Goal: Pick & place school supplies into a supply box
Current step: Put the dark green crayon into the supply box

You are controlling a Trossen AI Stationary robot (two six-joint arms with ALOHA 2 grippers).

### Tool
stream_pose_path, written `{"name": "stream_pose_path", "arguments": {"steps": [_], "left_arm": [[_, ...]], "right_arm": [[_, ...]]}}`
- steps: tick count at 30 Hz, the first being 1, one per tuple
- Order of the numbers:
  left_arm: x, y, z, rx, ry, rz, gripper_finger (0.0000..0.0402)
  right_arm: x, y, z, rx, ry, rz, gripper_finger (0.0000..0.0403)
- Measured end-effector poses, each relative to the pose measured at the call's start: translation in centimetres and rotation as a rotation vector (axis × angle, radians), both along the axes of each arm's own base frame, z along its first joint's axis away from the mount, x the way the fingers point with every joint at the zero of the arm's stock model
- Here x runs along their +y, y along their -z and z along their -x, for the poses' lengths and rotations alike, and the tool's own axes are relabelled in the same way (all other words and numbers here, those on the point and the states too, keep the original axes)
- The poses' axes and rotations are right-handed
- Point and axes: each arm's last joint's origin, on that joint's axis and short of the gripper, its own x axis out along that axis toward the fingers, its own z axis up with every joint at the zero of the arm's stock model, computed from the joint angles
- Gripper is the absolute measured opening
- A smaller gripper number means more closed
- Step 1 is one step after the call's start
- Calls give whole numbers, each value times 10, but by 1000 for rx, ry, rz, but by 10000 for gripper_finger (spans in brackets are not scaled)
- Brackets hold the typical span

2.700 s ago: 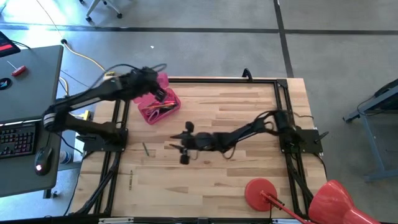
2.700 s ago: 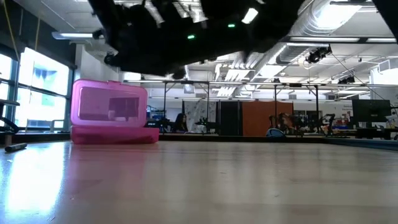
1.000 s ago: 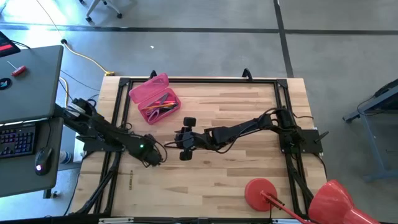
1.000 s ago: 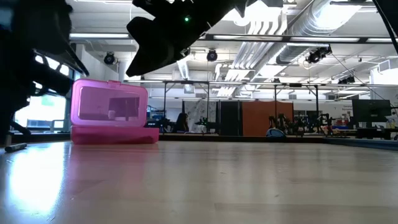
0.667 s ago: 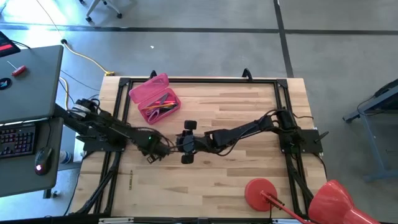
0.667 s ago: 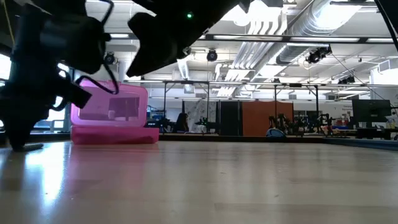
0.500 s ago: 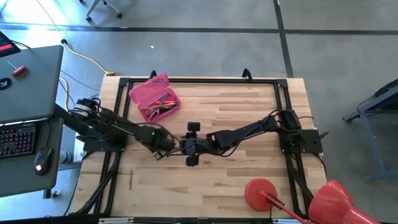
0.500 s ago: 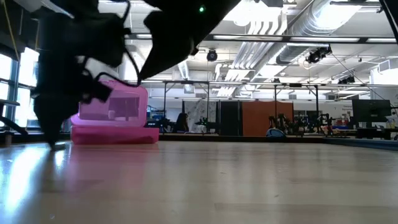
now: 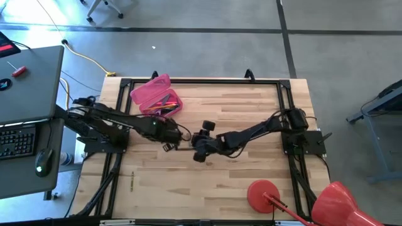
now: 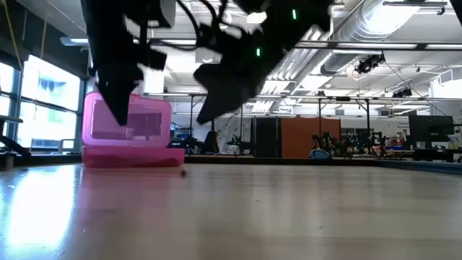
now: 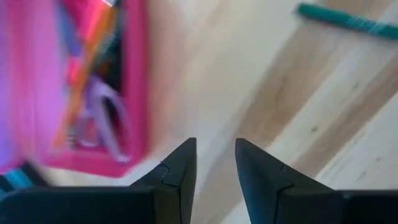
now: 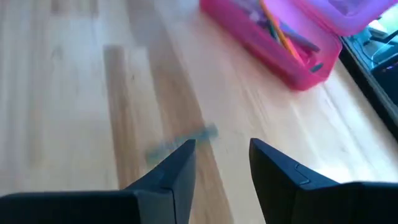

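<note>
The pink supply box (image 9: 156,100) stands open at the table's far left, with its lid up; it also shows in the low view (image 10: 126,130). Pens and the purple scissors (image 11: 102,115) lie inside it. A green pencil (image 11: 345,18) lies flat on the wood between my two grippers and shows blurred in the right wrist view (image 12: 180,144). My left gripper (image 9: 171,142) is open and empty near the table's middle, just on the near side of the box. My right gripper (image 9: 193,145) faces it from the right, open and empty, its fingertips close by the pencil.
A red round disc with a handle (image 9: 264,193) lies at the near right, and a big red object (image 9: 339,204) is beyond the table's corner. Black frame rails (image 9: 201,81) run along the table's edges. Bare wood lies to the near side of both grippers.
My left gripper has gone from by the box toward the near edge, down closer to the wood, and ended near the right gripper. My right gripper has backed a little toward the right. The pencil that lay at the left no longer shows there.
</note>
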Motion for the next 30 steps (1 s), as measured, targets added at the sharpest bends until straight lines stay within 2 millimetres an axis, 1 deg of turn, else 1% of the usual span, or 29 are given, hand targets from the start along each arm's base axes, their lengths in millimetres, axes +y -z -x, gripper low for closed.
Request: {"name": "stream_pose_path", "arguments": {"steps": [2,4,7,9,12,14,16,20,25,28,30], "left_arm": [[2,-18,5,-5,-4,-32,143],[3,-38,11,-38,-9,-57,143],[5,-63,21,-111,-11,-76,143],[7,-79,26,-186,-16,-88,143],[9,-94,36,-253,-25,-117,143],[10,-99,40,-283,-30,-126,143],[11,-102,44,-292,-31,-126,143],[11,-104,47,-295,-31,-129,143],[12,-105,47,-304,-35,-148,143],[12,-105,47,-306,-37,-153,143],[12,-105,47,-308,-37,-152,143]], "right_arm": [[-10,16,5,-117,56,-19,129],[-21,30,15,-200,176,-40,129],[-33,50,32,-259,330,-92,129],[-37,60,40,-306,382,-173,129],[-41,77,52,-350,429,-296,129],[-43,87,59,-367,465,-305,129],[-44,92,66,-405,489,-321,129],[-44,96,73,-450,484,-342,129],[-45,96,76,-472,483,-338,129],[-45,96,75,-436,443,-269,129],[-41,91,74,-408,373,-201,129]]}}
